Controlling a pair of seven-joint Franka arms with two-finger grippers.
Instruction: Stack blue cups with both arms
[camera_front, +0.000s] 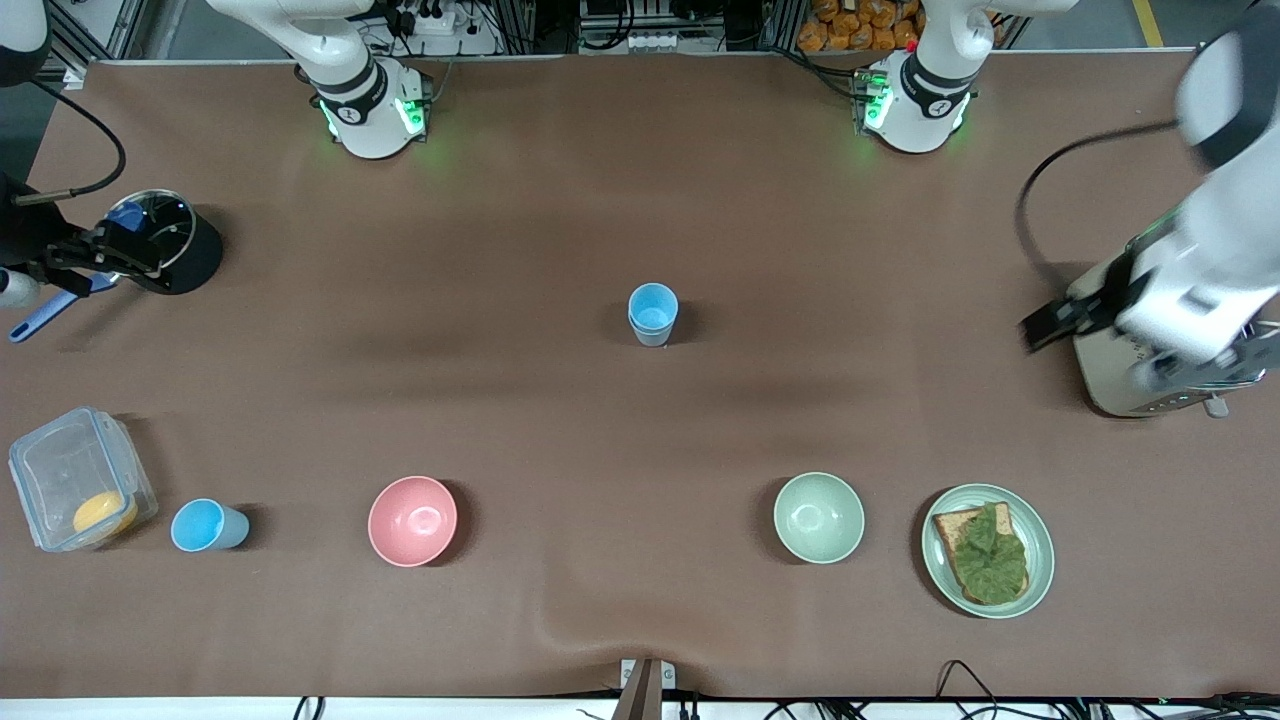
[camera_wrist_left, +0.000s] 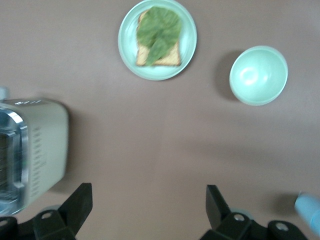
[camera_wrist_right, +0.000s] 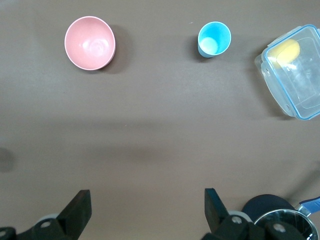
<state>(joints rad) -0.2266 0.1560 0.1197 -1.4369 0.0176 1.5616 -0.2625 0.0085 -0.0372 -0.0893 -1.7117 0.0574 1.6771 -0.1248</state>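
A blue cup (camera_front: 653, 312) stands upright at the table's middle, and a second one seems nested in it. Another blue cup (camera_front: 205, 525) stands near the front camera at the right arm's end, between the pink bowl and a clear box; it also shows in the right wrist view (camera_wrist_right: 214, 39). My left gripper (camera_front: 1050, 325) hangs open and empty beside the toaster, in the left wrist view (camera_wrist_left: 148, 201) over bare table. A cup's edge (camera_wrist_left: 310, 209) shows there. My right gripper (camera_front: 70, 262) is open and empty by the black pot; in the right wrist view (camera_wrist_right: 147, 204) it is over bare table.
A pink bowl (camera_front: 412, 520), a pale green bowl (camera_front: 818, 517) and a plate (camera_front: 1040, 560) with toast and lettuce line the edge near the front camera. A clear box (camera_front: 70, 480) holds something yellow. A toaster (camera_front: 1120, 385) and a lidded black pot (camera_front: 175, 245) stand at the table's ends.
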